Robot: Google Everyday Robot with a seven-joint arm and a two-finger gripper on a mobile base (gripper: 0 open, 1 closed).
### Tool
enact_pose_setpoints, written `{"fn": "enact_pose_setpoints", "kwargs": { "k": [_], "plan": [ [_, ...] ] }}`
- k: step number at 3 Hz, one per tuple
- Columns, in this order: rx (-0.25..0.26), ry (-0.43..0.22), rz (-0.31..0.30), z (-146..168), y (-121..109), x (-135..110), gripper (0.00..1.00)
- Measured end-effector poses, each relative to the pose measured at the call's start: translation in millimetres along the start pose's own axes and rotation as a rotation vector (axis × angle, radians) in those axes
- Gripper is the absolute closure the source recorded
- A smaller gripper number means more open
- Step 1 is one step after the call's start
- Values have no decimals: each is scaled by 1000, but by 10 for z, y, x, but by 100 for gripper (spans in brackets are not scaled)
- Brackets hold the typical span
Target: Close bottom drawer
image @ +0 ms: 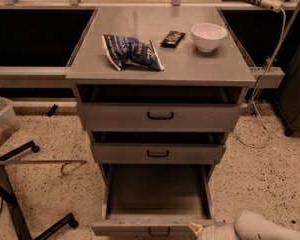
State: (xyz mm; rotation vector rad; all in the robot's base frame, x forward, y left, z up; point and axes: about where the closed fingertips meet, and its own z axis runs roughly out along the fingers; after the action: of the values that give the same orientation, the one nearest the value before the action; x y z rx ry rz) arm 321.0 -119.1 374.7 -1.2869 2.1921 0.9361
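Note:
The bottom drawer (157, 196) is the lowest of three in the grey metal cabinet. It stands pulled far out, its deep plain box empty. Its low front panel (140, 227) with a small black loop handle (159, 231) lies at the bottom edge of the view. My gripper (196, 229) is at the bottom right, at the right end of that front panel, with the white arm (270, 229) behind it. I cannot tell whether it touches the panel.
The top drawer (160, 116) and middle drawer (157, 153) stand slightly out. On the cabinet top (230, 69) lie a blue snack bag (132, 51), a dark bar (172, 38) and a white bowl (208, 35). A black stand (20, 184) and a plastic bin (0, 124) are at the left, a cable (262, 119) at the right.

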Motion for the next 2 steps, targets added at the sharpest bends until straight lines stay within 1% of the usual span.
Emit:
{"fn": "enact_pose_setpoints", "kwargs": {
  "k": [2],
  "plan": [
    [-21,-9,16,134,35,87,0]
  ]
}}
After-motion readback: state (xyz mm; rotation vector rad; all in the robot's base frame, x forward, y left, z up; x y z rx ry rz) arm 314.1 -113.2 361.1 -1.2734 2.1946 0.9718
